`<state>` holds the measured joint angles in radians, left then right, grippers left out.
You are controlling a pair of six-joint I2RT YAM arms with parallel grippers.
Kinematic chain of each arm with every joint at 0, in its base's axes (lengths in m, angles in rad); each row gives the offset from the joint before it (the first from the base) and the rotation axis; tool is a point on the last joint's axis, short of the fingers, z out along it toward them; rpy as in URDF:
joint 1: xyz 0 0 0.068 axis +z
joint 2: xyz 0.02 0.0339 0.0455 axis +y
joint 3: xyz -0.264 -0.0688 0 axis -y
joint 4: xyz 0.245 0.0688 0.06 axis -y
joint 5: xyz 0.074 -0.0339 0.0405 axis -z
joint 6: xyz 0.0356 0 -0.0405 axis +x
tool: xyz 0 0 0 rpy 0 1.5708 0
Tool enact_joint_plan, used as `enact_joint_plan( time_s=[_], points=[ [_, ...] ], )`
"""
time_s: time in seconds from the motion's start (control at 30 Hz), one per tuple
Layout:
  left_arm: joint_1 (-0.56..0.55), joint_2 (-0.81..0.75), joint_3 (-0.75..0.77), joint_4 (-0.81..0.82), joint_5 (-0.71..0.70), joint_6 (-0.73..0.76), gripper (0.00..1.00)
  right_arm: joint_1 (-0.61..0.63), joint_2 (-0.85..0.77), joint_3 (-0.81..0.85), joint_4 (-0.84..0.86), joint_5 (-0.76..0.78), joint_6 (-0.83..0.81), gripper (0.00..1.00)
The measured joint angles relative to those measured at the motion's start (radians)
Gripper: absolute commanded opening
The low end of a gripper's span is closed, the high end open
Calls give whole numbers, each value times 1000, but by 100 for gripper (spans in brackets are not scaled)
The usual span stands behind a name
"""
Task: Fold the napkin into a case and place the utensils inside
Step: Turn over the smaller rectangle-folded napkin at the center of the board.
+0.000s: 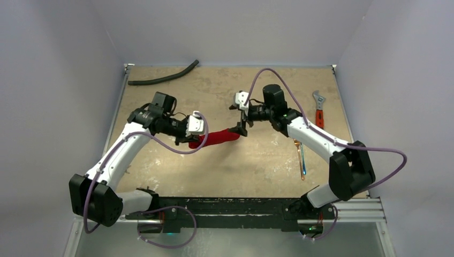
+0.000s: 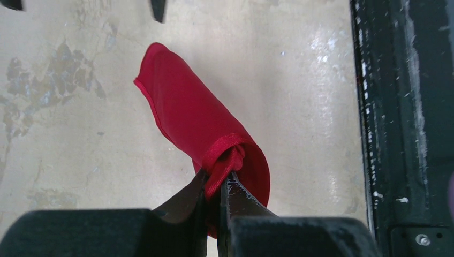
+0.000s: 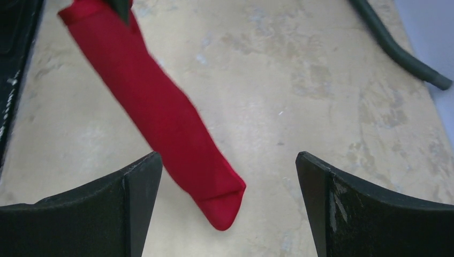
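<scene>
Case (image 1: 217, 137) in the middle, utensils (image 1: 301, 158) to its right, wrench (image 1: 319, 108) behind them, hose (image 1: 163, 77) back left

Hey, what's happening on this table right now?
A red napkin is being folded into a case, and right now it's a long narrow strip. The left claw is pinched shut on one end. The right claw hangs open over the other end, not gripping it. The cutlery lies apart on the table, not yet tucked in.
</scene>
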<state>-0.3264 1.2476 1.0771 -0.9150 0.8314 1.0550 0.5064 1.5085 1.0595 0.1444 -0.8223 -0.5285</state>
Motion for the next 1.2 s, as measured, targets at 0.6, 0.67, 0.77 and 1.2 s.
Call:
enact_joint_plan(
  time_s=[0.6,0.67,0.77,1.2],
  points=[
    [0,13,30,3,202,-269,0,99,-93,-90,-81,-57,-27,91],
    [-2,16,-1,78,250,-369,0,80,-120,-94,-52,-31,10,92],
    [-15,32,-29,205,294,-522,0,24,-195,-118,2,-4,70,93],
    [5,104,-274,633,365,-972,0,-136,-156,-78,224,-89,338,87]
  ],
)
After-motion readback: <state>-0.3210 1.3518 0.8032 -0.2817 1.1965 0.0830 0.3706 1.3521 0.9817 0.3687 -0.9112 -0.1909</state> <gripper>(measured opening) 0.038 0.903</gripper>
